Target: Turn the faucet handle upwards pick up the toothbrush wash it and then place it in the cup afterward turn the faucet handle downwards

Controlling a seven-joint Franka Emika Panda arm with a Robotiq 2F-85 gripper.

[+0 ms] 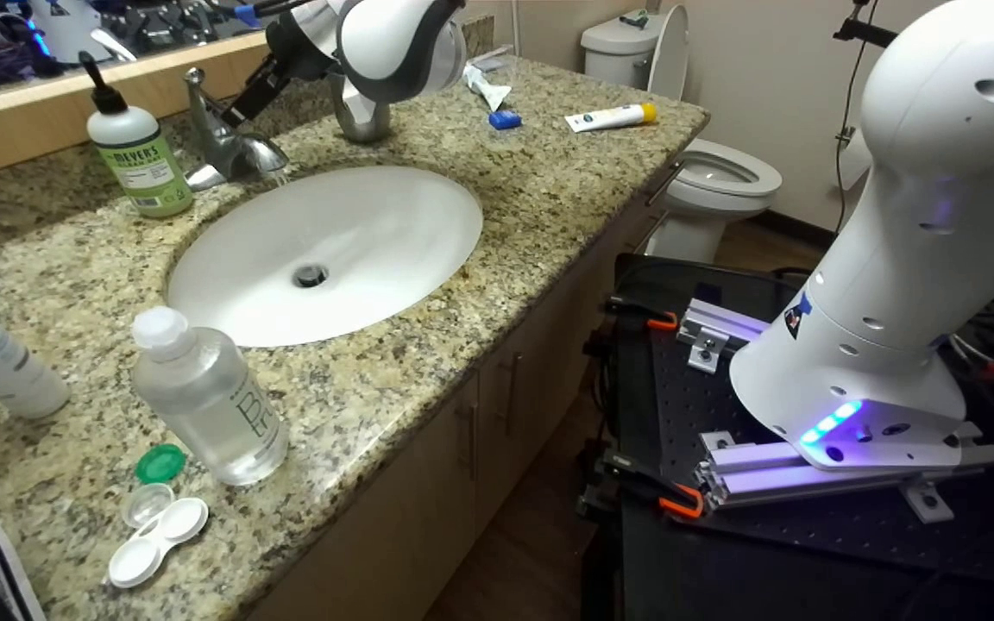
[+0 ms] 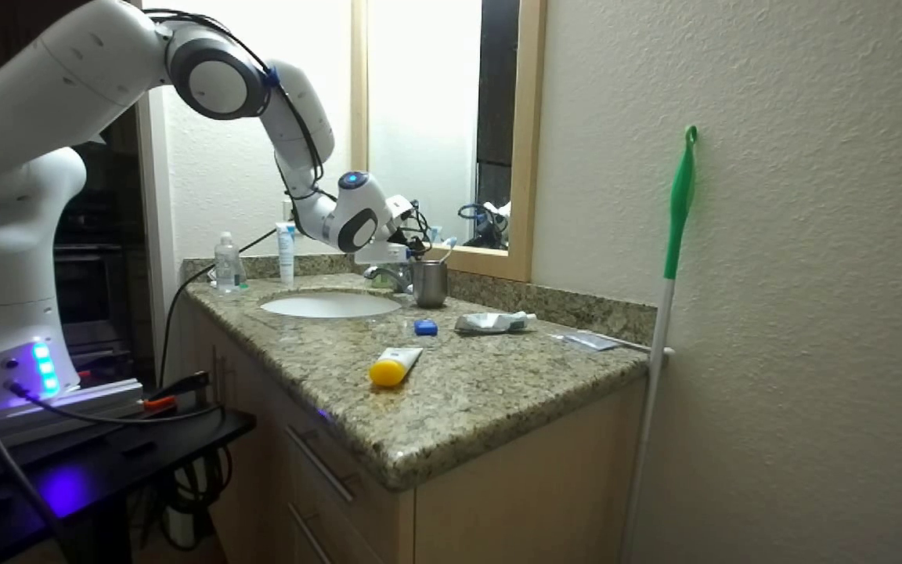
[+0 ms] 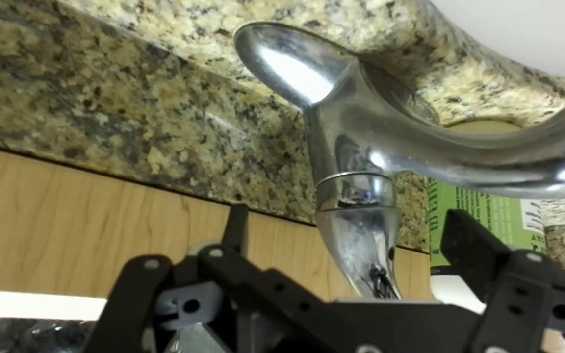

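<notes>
The chrome faucet handle (image 3: 361,235) rises between the spread fingers of my gripper (image 3: 347,223) in the wrist view. Gaps show on both sides of the lever, and its tip is hidden behind the gripper body. In an exterior view the handle (image 1: 196,82) points up above the faucet (image 1: 234,153), with my gripper (image 1: 234,114) close beside it. A faint streak below the spout may be water. The grey cup (image 2: 430,284) stands upright by the basin, and the toothbrush (image 2: 449,250) leans up out of it. The arm partly covers the cup (image 1: 362,121) in an exterior view.
A green soap bottle (image 1: 141,159) stands right beside the faucet. The mirror's wooden frame (image 1: 109,82) and the granite backsplash (image 3: 130,113) run close behind it. The white basin (image 1: 393,233) lies in front. A clear bottle (image 1: 212,401) and a yellow-capped tube (image 1: 609,117) sit on the counter.
</notes>
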